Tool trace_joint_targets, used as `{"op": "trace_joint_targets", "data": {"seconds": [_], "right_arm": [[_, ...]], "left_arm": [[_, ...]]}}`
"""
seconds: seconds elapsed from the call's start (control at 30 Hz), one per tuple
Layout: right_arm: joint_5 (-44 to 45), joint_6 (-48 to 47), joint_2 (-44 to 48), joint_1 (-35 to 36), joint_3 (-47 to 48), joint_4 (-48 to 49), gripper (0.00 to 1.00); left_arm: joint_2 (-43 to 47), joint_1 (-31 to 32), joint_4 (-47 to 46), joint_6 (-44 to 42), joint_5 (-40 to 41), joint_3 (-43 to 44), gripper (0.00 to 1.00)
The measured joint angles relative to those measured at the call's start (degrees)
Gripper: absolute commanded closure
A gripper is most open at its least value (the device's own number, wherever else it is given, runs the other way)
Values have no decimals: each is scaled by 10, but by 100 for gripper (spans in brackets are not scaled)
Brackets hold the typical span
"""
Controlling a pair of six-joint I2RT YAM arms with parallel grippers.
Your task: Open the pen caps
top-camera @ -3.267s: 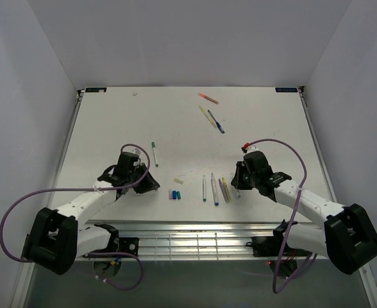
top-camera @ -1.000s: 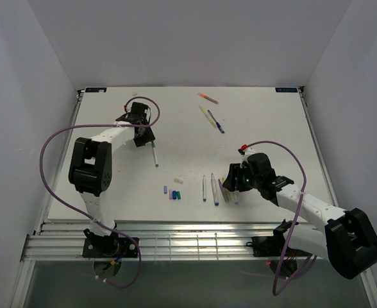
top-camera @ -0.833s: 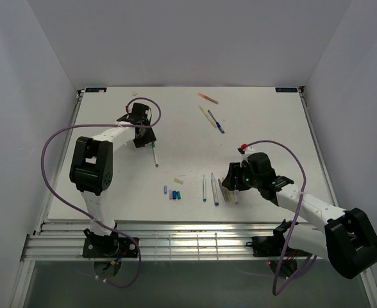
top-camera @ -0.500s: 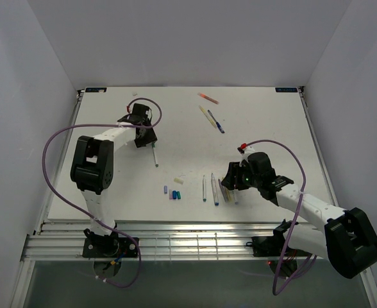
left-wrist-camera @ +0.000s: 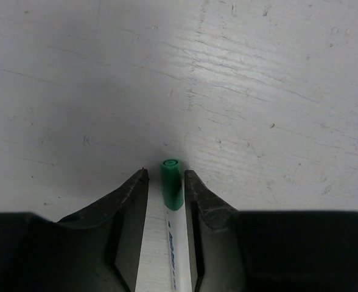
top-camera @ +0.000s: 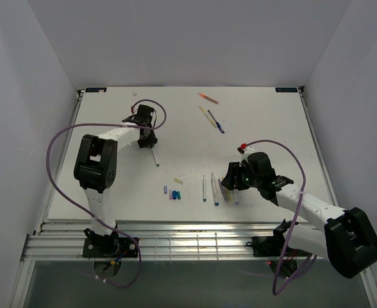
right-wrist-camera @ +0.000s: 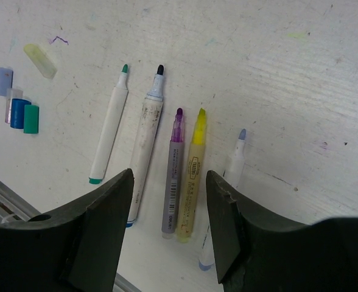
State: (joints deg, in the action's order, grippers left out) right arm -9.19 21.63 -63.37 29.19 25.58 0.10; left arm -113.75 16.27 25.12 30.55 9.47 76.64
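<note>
A white pen point(left-wrist-camera: 176, 249) with a green pen cap point(left-wrist-camera: 171, 182) lies flat on the table. My left gripper point(left-wrist-camera: 165, 172) is open and straddles its capped end. The right finger sits close against the barrel and a strip of table shows on the left side. From above, this gripper point(top-camera: 148, 140) covers the pen's point(top-camera: 155, 158) far end. My right gripper point(right-wrist-camera: 168, 176) hangs open over a row of several uncapped pens point(right-wrist-camera: 173, 176) and holds nothing. Loose pen caps lie to their left: pale yellow point(right-wrist-camera: 40, 61), blue point(right-wrist-camera: 17, 113) and teal point(right-wrist-camera: 31, 118).
Three more pens lie at the back of the table: an orange one point(top-camera: 208, 98), a yellow one point(top-camera: 206, 114) and a blue-ended one point(top-camera: 217, 123). The loose caps point(top-camera: 174, 192) sit near the front edge, between the arms. White walls enclose the table.
The left gripper has moved forward to the pen's capped end, and its arm has swung with it. The right arm has stayed almost still over the uncapped pens.
</note>
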Motion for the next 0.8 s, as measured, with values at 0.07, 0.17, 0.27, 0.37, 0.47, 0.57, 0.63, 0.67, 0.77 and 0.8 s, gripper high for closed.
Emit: {"op": "trace_joint_targets", "data": {"seconds": [0.07,0.17,0.27,0.37,0.47,0.57,0.63,0.67,0.77,0.8], "right_arm": [[0,0,0,0,0,-1,43],[0,0,2,0,0,-3,43],[2,0,12,0,0,-13,42],[3,2,23,0,0,-26,42],[6,5,36,0,0,-42,42],[11,9,50,0,0,-55,38],[14,12,58,0,3,-69,29],[16,15,61,0,6,-77,27],[17,20,69,0,19,-99,23],[16,21,73,0,24,-104,23]], "left_arm": [[-10,6,12,-3,18,13,67],[-21,14,23,-4,37,29,75],[-22,17,25,0,43,30,90],[-21,18,25,2,45,30,100],[-16,18,22,5,44,24,100],[3,18,19,9,31,1,100],[27,19,28,10,13,-22,100],[42,20,33,12,2,-34,100],[103,25,32,17,-29,-73,100],[130,29,31,20,-41,-86,100]]}}
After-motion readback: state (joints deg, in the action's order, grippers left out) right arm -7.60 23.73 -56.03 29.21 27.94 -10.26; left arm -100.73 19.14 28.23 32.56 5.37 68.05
